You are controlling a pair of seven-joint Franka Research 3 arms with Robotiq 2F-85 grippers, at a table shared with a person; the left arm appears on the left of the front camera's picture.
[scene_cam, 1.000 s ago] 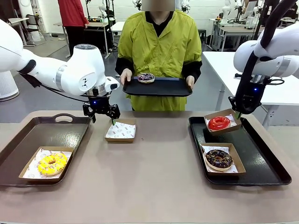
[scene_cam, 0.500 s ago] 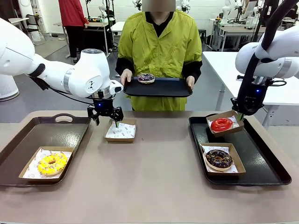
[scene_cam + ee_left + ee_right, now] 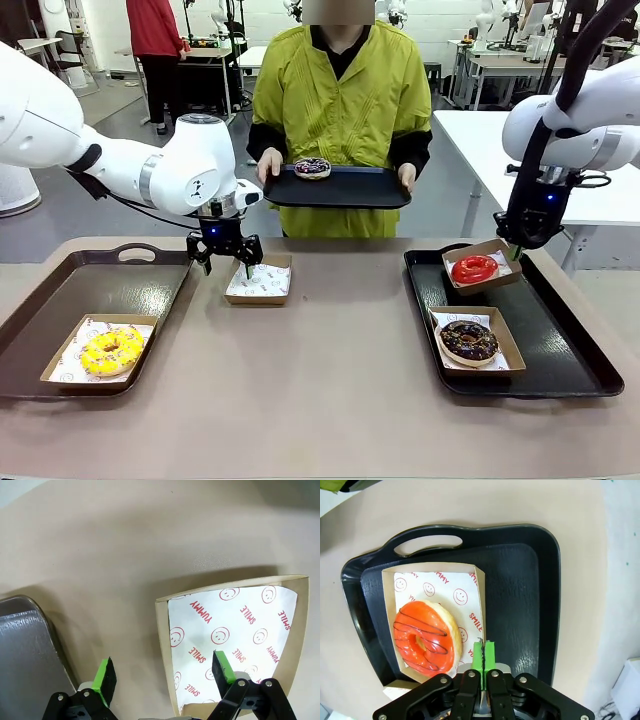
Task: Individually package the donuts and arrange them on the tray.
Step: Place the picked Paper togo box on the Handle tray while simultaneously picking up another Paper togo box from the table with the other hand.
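We're mid-packaging. Right gripper [image 3: 483, 655] pinches the red donut's [image 3: 425, 637] box wall [image 3: 479, 605], held over the right tray [image 3: 590, 375] at 12 o'clock of the chocolate donut [image 3: 468, 341]. Left gripper [image 3: 162, 672], jaws apart, straddles the empty box [image 3: 161, 645] edge. Next, likely: set red's box down; grip empty box for the person's purple donut [image 3: 312, 167].

Donuts [image 3: 470, 268]: four. Boxes [image 3: 258, 279]: four. Trays [image 3: 85, 290]: three.
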